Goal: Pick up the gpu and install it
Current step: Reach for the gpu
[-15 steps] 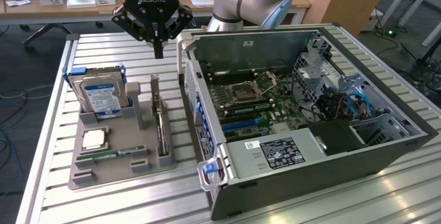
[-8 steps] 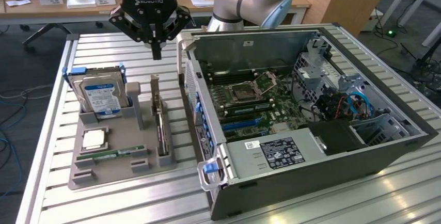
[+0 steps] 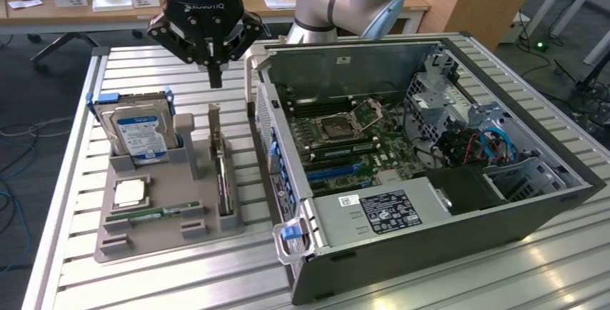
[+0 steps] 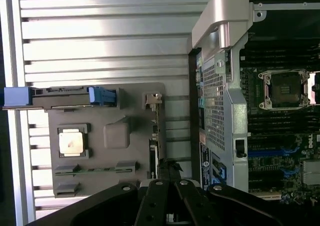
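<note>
1. The slatted metal table carries a grey holder near its edge on the exterior view's left. An open computer case lies just beside the holder and takes up the table toward the exterior view's right edge.
2. The gpu stands on its long edge in a slot along the holder's side nearest the case. Its thin metal bracket is at the far end. It is not installed.
3. The gripper hangs above the far end of the gpu, pointing straight down. It is clear of the card and touches nothing.
4. The gripper's fingers are pressed together and hold nothing.
5. Other parts in the holder:
   - a hard drive with blue rails, upright at the far corner;
   - a processor, lying flat;
   - a memory stick, on edge in its slot.
6. Inside the case the motherboard is exposed, with its processor socket uncovered.
</note>
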You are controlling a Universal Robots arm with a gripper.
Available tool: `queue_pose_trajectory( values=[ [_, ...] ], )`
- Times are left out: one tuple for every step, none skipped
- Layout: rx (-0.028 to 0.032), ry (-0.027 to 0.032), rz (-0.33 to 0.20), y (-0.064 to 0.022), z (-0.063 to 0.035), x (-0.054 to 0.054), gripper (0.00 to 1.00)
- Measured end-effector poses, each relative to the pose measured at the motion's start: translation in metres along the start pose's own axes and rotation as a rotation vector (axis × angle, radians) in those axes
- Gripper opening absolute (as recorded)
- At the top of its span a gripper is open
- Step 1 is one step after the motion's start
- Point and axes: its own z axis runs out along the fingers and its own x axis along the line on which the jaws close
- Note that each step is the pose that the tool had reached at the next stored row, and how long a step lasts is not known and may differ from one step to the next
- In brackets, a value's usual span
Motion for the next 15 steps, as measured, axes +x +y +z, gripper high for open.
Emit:
queue_pose_trajectory(
  values=[
    [0.0001,0.0001,0.0,-0.0004,-0.0001,0.0003,0.11],
    [0.0,0.0,0.0,-0.001,-0.0001,0.0005,0.11],
    [0.0,0.0,0.0,-0.0016,-0.0001,0.001,0.11],
    [0.0001,0.0,0.0,-0.0023,-0.0002,0.0018,0.11],
    [0.0,0.0,0.0,-0.0032,-0.0002,0.0028,0.11],
    [0.0,-0.0001,0.0,-0.0041,-0.0003,0.0038,0.11],
    [0.0,-0.0001,0.0,-0.005,-0.0004,0.005,0.11],
    [0.0001,-0.0002,0.0,-0.0057,-0.0004,0.006,0.11],
    [0.0001,-0.0001,0.0,-0.0061,-0.0005,0.0068,0.11],
    [0.0,-0.0003,0.0,-0.0062,-0.0005,0.0071,0.11],
    [0.0001,-0.0002,0.0,-0.0062,-0.0005,0.0071,0.11],
    [0.0,-0.0002,0.0,-0.0062,-0.0005,0.0071,0.11],
    [0.0,-0.0002,0.0,-0.0062,-0.0005,0.0071,0.11],
    [0.0,-0.0002,0.0,-0.0062,-0.0005,0.0072,0.11],
    [0.0001,-0.0002,0.0,-0.0064,-0.0005,0.0072,0.11]
  ],
)
